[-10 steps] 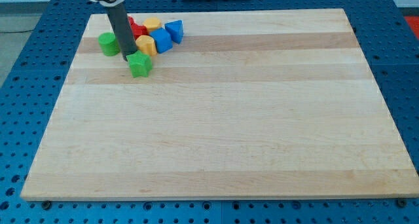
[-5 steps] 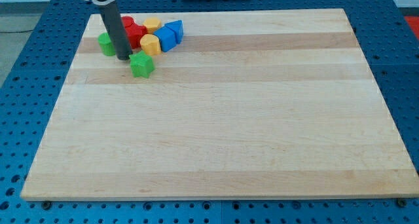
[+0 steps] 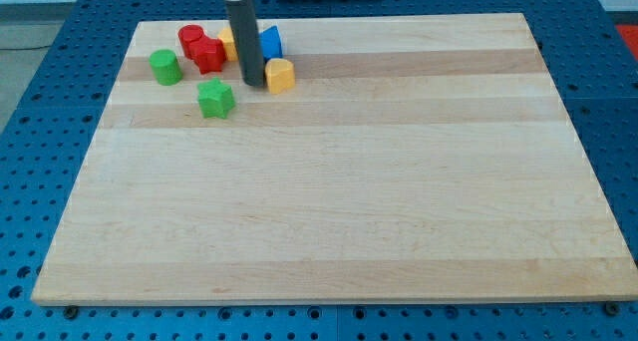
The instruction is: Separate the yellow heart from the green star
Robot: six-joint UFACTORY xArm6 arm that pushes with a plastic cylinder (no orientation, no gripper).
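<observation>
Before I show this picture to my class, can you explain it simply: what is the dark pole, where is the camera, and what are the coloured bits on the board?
The dark pole is the end of a robot arm. It has no hand and holds nothing; my tip slides on the wooden board and pushes blocks. There is one camera, looking down at the board; its mounting is not recorded. Near the view's top left lie a green star, a green round block, two red blocks, a blue block partly hidden behind the rod, and a yellow heart. My tip stands just left of the heart, between it and the star.

Yellow heart [image 3: 280,75] near view's top, green star [image 3: 215,99] apart, lower left
</observation>
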